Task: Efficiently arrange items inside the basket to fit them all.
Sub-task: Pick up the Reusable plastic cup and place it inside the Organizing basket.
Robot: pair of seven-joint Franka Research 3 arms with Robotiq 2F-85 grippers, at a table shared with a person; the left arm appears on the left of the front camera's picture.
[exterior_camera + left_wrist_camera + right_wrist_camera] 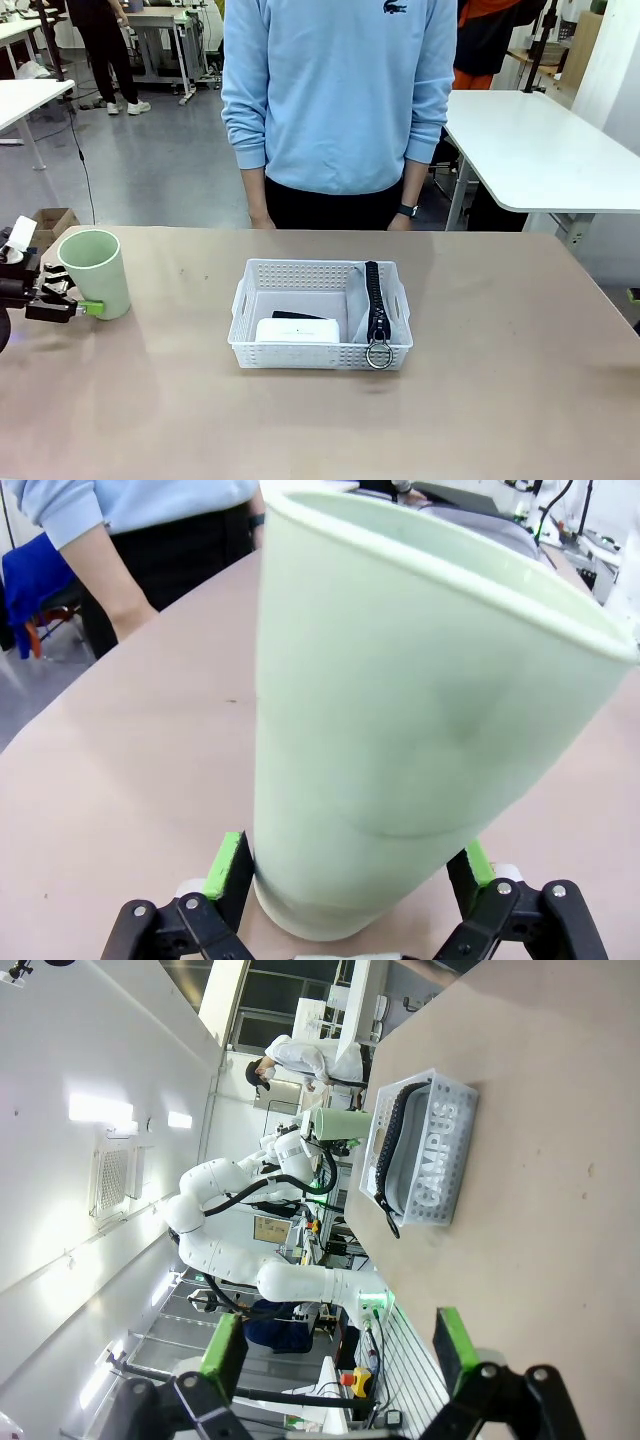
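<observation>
Two green pads of the left gripper (pixel 348 880) pinch the cup (pixel 95 272) at the table's left edge; the right gripper (pixel 340 1355) hangs spread, apart from the basket (pixel 320 340) holding pouch (pixel 378 305) and box (pixel 297 330).

Beige table (pixel 500 400), person (pixel 340 100) behind

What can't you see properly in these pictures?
- Small black object: front view, mostly hidden behind the white box in the basket.
- Pouch: front view, standing on edge, so its print is hidden; the right wrist view shows it through the basket wall.
- Cup base: left wrist view, just above the bottom edge between the left gripper pads; contact unclear.
- Right gripper: jaws open, holding nothing.
</observation>
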